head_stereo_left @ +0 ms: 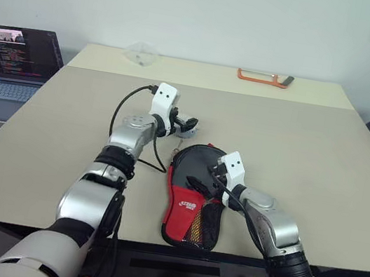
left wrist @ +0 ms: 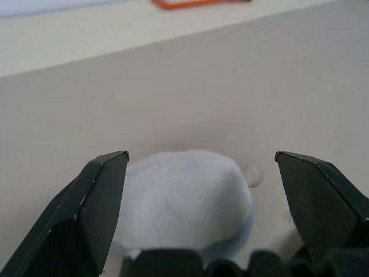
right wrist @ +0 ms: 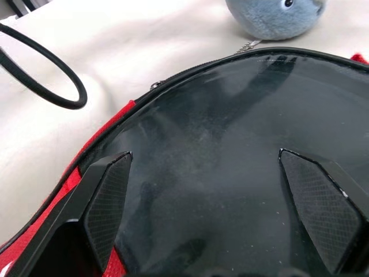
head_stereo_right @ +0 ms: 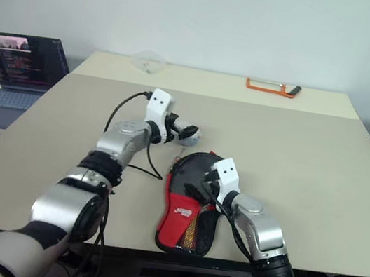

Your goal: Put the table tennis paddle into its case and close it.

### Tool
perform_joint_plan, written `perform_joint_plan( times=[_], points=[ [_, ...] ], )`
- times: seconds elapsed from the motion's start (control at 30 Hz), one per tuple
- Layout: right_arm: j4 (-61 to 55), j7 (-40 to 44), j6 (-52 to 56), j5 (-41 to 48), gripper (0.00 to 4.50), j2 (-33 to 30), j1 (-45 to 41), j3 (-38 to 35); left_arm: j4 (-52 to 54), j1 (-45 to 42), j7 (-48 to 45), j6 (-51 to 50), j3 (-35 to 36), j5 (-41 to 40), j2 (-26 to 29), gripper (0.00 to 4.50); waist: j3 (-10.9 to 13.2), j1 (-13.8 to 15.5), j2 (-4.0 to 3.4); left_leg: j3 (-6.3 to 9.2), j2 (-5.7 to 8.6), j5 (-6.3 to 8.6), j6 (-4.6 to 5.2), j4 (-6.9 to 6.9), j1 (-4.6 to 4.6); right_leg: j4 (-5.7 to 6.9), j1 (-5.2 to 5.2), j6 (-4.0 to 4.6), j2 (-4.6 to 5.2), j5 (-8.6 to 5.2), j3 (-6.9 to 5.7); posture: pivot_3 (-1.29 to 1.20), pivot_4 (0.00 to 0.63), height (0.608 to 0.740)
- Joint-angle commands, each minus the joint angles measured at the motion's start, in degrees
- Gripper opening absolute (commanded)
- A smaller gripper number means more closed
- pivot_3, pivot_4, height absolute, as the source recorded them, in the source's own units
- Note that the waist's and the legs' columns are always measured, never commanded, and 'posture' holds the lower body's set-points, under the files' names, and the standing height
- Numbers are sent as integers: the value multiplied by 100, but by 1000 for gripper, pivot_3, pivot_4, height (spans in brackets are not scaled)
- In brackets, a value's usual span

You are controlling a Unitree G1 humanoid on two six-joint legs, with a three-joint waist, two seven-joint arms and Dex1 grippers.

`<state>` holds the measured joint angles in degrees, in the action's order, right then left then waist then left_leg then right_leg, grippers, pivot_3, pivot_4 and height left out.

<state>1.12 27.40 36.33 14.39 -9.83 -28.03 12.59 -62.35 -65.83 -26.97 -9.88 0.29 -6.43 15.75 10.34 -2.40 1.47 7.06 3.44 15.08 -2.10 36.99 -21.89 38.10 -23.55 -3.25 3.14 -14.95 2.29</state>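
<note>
Where the beige table (head_stereo_left: 297, 150) runs back to the wall, it carries everything I am working with, and its near edge runs across beneath my arms. A laptop (head_stereo_left: 13, 67) stands open off its left side, partly out of frame. The case (head_stereo_left: 189, 196) lies near the front edge, its rounded end pointing away from me and its red panel with the white logo toward me; my right arm covers part of its right side. The table tennis paddle (right wrist: 230, 161) is out of sight: my right wrist view shows only the case's own black cover, so I cannot tell whether it is inside. My right gripper (head_stereo_left: 207, 182) hovers over the rounded end, its two fingers spread wide with nothing between them. My left gripper (head_stereo_right: 187, 131) is just beyond the case's far end, fingers (left wrist: 98, 202) also well apart, around a small soft toy (left wrist: 184, 196), pale and blurred; whether they touch it I cannot make out. An orange-framed object (head_stereo_left: 262, 77) lies at the far edge, too small to identify.
</note>
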Motion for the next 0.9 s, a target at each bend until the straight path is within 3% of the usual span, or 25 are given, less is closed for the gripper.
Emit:
perform_joint_plan(
  times=[0.03,0.4,0.73,0.83,0.9],
  points=[
    [-48,-79,70,-62,4500,51,35,-32,-649,-345,384,261,73,229,-46,4442,0,0,1,1,0,1,1,0,0,1,0,0,0,0,-1,0,150,740],
    [-86,-236,118,-90,4500,159,7,-67,-1165,-320,454,213,151,497,-208,4442,-2,0,3,2,1,1,3,4,2,13,0,0,0,0,0,0,150,740],
    [-127,-386,99,-182,4500,195,-11,-114,-1220,-236,508,187,307,558,-257,1232,-2,-1,3,1,3,2,5,10,8,44,-3,-1,0,0,2,0,150,740],
    [-38,-485,-8,-244,4500,238,-116,-178,-1197,-181,483,175,334,558,-197,483,-2,-10,3,0,3,1,3,12,10,54,-5,-1,0,0,2,0,150,740],
    [113,-621,-101,-316,4500,291,-209,-233,-1157,-130,463,166,361,543,-122,299,-2,-31,3,0,3,0,2,13,11,61,-7,-1,0,0,3,0,150,740]
  ],
)
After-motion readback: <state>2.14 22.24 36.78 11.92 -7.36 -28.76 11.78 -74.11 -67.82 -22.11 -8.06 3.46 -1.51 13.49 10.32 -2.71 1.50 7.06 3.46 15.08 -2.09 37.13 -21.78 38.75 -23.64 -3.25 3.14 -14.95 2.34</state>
